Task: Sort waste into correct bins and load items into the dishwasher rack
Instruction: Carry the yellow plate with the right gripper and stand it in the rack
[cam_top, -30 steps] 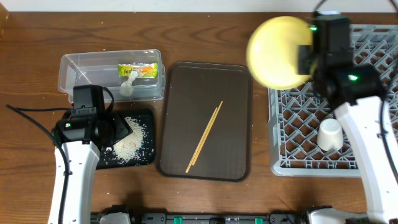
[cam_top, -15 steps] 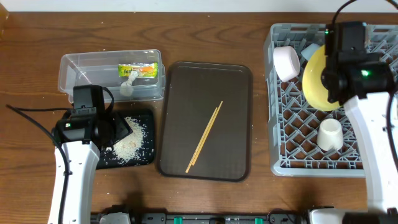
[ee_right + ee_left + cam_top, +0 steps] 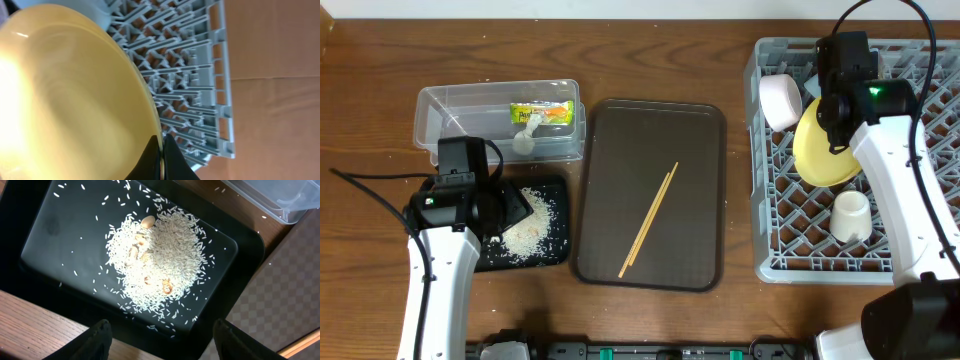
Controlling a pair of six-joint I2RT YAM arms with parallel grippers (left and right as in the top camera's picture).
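Note:
My right gripper (image 3: 836, 122) (image 3: 161, 152) is shut on the rim of the round yellow plate (image 3: 823, 155) (image 3: 65, 100), which stands tilted on edge over the grey dishwasher rack (image 3: 920, 215) (image 3: 192, 75). In the rack a white bowl (image 3: 780, 100) lies on its side and a white cup (image 3: 850, 215) stands mouth down. Wooden chopsticks (image 3: 650, 220) lie on the brown tray (image 3: 610, 150). My left gripper (image 3: 512, 210) (image 3: 162, 340) hangs open over the black tray (image 3: 552, 255) (image 3: 60, 235), which holds the rice scraps (image 3: 535, 225) (image 3: 160, 265). The clear tub (image 3: 450, 125) holds the wrapper (image 3: 542, 112) and tissue (image 3: 527, 135).
The brown tray lies between the two bins on the left and the rack on the right. Bare wooden tabletop (image 3: 380, 100) surrounds the bins. The tub's corner (image 3: 280, 200) borders the black tray at its far side.
The right arm has swung the yellow plate from high above the rack's left corner down into the rack and tilted it on edge. The left arm has stayed still.

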